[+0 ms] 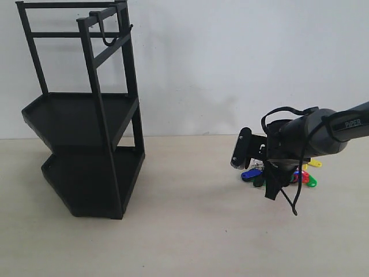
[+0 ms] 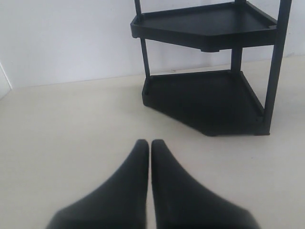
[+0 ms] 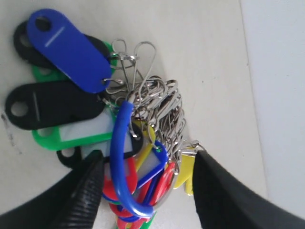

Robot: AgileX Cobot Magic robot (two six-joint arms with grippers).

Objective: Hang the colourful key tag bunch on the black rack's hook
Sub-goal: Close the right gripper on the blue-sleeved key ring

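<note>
The colourful key tag bunch (image 1: 307,176) lies on the pale table, right of centre. My right gripper (image 1: 275,175) points down onto it. In the right wrist view the right gripper (image 3: 147,168) is open. Its two fingers (image 3: 83,191) straddle the blue carabiner loop (image 3: 120,157), the silver rings and the red, blue and yellow tags, without closing on them. Blue, black and green tags (image 3: 66,52) fan out beyond. The black rack (image 1: 86,115) stands far left, its hook (image 1: 107,32) hanging empty from the top bar. My left gripper (image 2: 147,143) is shut on nothing, facing the rack (image 2: 209,95).
A white wall runs behind the table. The rack's two trays (image 1: 75,112) hold nothing. A wide stretch of bare tabletop (image 1: 190,190) separates the rack from the tags. The left arm does not show in the exterior view.
</note>
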